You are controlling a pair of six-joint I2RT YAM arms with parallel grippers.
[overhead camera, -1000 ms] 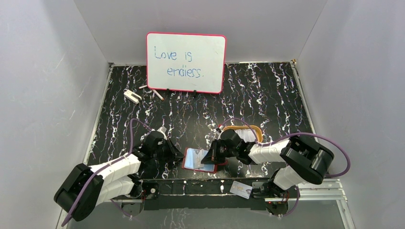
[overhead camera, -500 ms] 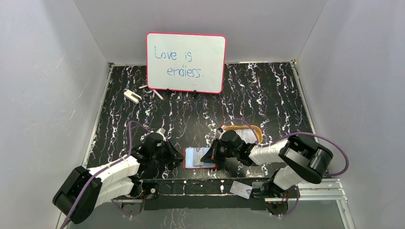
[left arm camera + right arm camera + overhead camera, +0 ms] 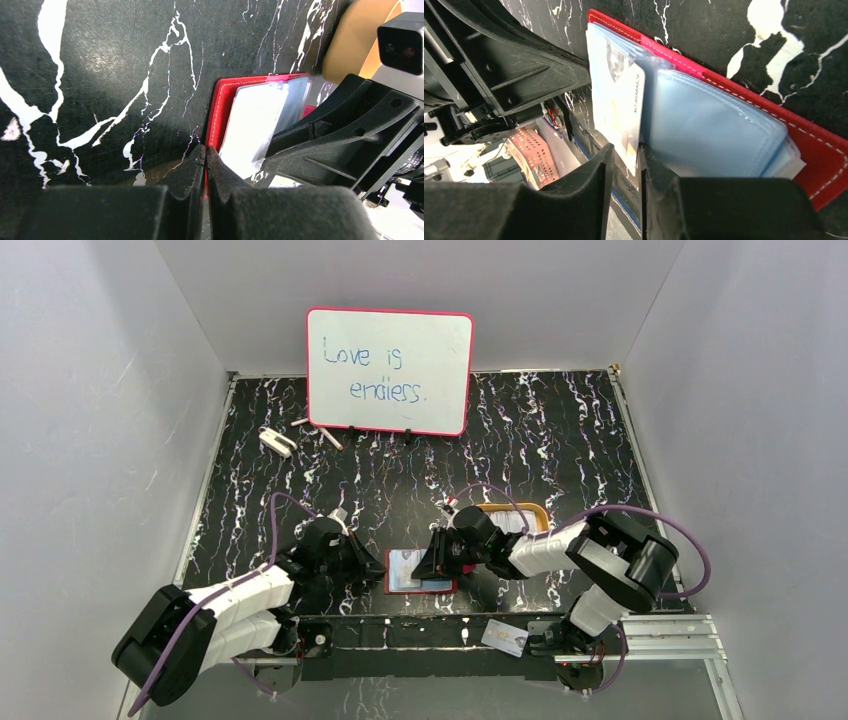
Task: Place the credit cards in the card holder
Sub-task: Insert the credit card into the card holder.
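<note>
Quick count: one dark-red leather-like bifold wallet [image 3: 412,573] and two thin pale whitish-blue plastic cards that I can spot, one card [image 3: 619,112] in the wallet and another card [image 3: 503,638] lying loose. Plus one pink-framed whiteboard [image 3: 390,370], one orange-rimmed shallow tray [image 3: 522,510] and two black-and-white robot arms [image 3: 240,595].

Left tool [image 3: 205,150], fingers pressed together, pinches the left edge of the red card holder [image 3: 220,107] on the black marbled table [image 3: 100,75]. A pale credit card [image 3: 252,125] lies in its clear pocket, partly covered by the right tool [image 3: 280,145]. An orange tray [image 3: 350,40] sits beyond.
</note>
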